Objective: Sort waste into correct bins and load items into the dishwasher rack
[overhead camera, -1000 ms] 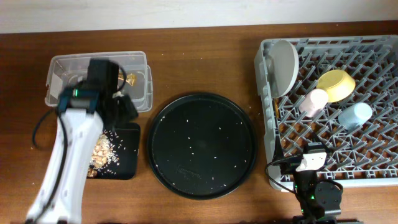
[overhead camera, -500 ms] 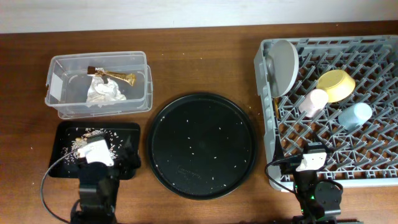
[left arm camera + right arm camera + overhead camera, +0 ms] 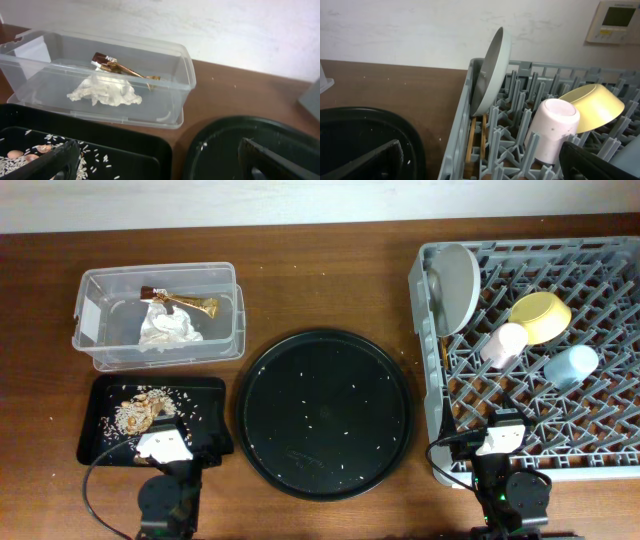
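The clear tub (image 3: 160, 272) holds the white napkin (image 3: 167, 328) and the gold-and-brown wrapper (image 3: 185, 304). The shallow black tray (image 3: 205, 405) holds rice and brown scraps (image 3: 135, 412). The grey rack (image 3: 530, 248) holds the plate (image 3: 457, 285) on edge, the yellow-green bowl (image 3: 540, 317), the pink cup (image 3: 503, 343), the blue cup (image 3: 571, 366) and the chopsticks (image 3: 472, 140). My left gripper (image 3: 160, 167) is open and empty, above the black tray's right side. My right gripper (image 3: 480, 167) is open and empty at the rack's front left corner.
A large round black tray (image 3: 325, 370) with a few stray rice grains lies between the bins and the rack. Both arms sit drawn back at the table's front edge. A wall runs behind the table.
My left arm has pulled back from over the clear tub to the table's front edge, uncovering the napkin and wrapper in the tub. The right arm has not moved.
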Robot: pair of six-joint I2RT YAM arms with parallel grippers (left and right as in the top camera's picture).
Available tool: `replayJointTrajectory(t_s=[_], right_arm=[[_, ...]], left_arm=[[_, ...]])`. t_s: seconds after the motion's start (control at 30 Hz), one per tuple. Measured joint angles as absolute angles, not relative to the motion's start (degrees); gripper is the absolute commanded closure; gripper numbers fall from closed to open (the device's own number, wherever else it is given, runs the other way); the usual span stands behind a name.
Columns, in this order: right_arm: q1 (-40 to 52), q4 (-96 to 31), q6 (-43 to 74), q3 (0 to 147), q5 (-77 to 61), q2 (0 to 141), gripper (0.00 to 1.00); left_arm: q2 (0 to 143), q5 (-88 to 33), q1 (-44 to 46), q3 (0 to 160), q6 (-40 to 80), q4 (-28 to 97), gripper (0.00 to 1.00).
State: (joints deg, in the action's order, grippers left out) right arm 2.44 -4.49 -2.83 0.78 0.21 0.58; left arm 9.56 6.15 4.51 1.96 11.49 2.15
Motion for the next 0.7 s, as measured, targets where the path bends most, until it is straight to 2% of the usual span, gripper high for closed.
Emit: replayJointTrajectory(t_s=[0.33, 0.7], right_arm=[[2.44, -4.49, -2.83, 0.78, 0.19, 0.58, 0.01], [2.44, -4.51, -2.83, 0.78, 0.21, 0.58, 0.02]], left_arm=[[1.19, 4.89, 2.22, 0.95, 6.07, 4.47, 0.01], [0.89, 1.80, 2.00, 0.95, 1.06, 4.80, 0.01]])
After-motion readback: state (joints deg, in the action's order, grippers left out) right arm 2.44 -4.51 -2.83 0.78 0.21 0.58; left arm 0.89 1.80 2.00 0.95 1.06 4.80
